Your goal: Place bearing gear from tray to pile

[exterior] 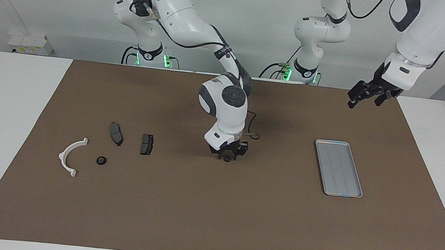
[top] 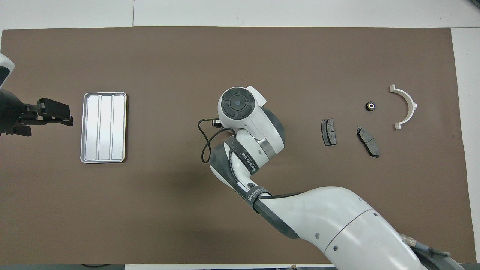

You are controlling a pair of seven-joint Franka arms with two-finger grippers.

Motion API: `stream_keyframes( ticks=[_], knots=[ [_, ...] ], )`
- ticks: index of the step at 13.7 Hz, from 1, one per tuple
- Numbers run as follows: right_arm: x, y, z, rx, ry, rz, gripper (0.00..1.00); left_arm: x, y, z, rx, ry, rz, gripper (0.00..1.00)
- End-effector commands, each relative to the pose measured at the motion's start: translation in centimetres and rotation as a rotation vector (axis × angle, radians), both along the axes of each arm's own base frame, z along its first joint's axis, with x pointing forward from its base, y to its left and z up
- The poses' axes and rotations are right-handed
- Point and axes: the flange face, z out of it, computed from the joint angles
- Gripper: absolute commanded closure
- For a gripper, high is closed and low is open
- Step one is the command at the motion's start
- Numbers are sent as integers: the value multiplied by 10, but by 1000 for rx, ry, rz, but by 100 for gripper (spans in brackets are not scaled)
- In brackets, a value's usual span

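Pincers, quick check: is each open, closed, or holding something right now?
Left pincer: open, empty, raised over the mat.
Right pincer: down at a small dark part; whether it grips cannot be told.

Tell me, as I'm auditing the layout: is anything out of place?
One small dark part lies on the bare mat mid-table, under the right gripper, neither in the tray nor with the pile.
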Motion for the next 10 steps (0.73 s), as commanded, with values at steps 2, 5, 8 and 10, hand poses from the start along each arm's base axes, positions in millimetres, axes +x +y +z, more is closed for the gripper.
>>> stream_keyframes(
  ticks=[2, 5, 8, 10],
  knots=[
    [-4, -4, 3, 23, -1, 2, 50, -9, -1, 1, -10, -7, -3, 0],
    [-4, -5, 2, 21, 0, 1, 70, -9, -1, 1, -10, -7, -3, 0],
    [-3, -5, 2, 21, 0, 1, 99, -8, 0, 1, -10, -7, -1, 0],
    [-1, -7, 5, 22, -4, 0, 100, -8, 0, 1, -10, -7, -1, 0]
  ],
)
